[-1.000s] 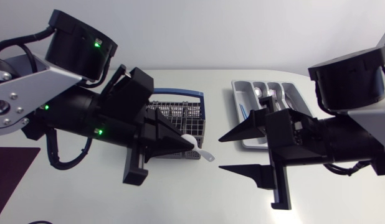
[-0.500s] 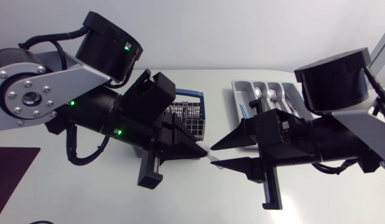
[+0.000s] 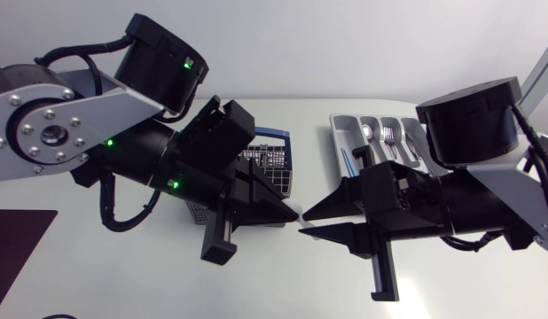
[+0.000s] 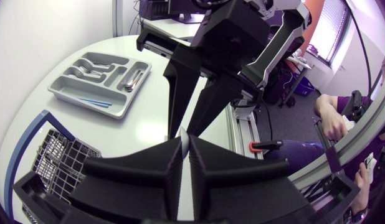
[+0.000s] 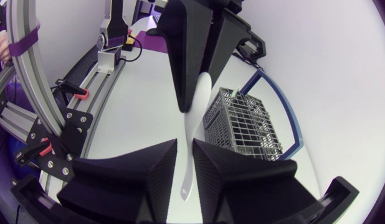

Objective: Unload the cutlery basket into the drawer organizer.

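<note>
My left gripper [image 3: 294, 215] hovers in front of the wire cutlery basket [image 3: 270, 168], shut on the bowl end of a white spoon [image 5: 191, 124]. In the left wrist view only a sliver of the spoon [image 4: 185, 133] shows at the tips of the left gripper [image 4: 185, 140]. My right gripper [image 3: 301, 224] meets it tip to tip from the right. In the right wrist view the spoon's handle runs down between the fingers of the right gripper [image 5: 185, 144]; they stand close on either side with a thin gap, so it is open. The grey drawer organizer [image 3: 338, 133] lies behind the right arm.
The organizer [image 4: 127, 111] holds several metal pieces and a blue stick in its compartments. The basket [image 5: 242, 124] has a blue rim and handle. A dark purple mat [image 3: 17, 239] lies at the table's front left corner.
Both arms moved toward the middle until the grippers met. The right gripper's fingers narrowed from wide apart to a slim gap around the spoon's handle. The left gripper kept hold of the spoon.
</note>
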Tool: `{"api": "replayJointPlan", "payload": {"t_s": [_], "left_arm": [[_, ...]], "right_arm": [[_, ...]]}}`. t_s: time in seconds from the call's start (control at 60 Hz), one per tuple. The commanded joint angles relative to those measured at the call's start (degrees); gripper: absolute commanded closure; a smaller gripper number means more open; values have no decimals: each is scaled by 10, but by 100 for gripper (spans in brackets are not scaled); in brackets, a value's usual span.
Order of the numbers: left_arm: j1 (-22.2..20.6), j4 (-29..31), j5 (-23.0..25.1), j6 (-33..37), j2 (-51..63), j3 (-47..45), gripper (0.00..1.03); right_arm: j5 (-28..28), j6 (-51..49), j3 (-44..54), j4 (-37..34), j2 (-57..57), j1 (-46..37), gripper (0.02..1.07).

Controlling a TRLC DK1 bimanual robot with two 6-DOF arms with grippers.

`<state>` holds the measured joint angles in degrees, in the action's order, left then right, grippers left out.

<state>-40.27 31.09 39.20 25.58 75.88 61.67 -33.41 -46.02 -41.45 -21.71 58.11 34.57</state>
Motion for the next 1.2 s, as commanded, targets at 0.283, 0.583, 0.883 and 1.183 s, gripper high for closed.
{"api": "replayJointPlan", "payload": {"t_s": [0.283, 0.583, 0.883, 1.183], "left_arm": [[-17, 3, 9, 5, 11, 17, 96], [-11, 8, 8, 3, 4, 17, 90], [41, 5, 7, -23, -34, 29, 11], [150, 22, -49, -22, -78, 21, 11]], "right_arm": [[-7, 13, 28, 13, -8, -6, 100], [-7, 13, 30, 8, -17, -13, 101], [-6, -1, 44, -4, -26, -21, 101], [-21, -87, 78, -30, -56, -144, 101]]}}
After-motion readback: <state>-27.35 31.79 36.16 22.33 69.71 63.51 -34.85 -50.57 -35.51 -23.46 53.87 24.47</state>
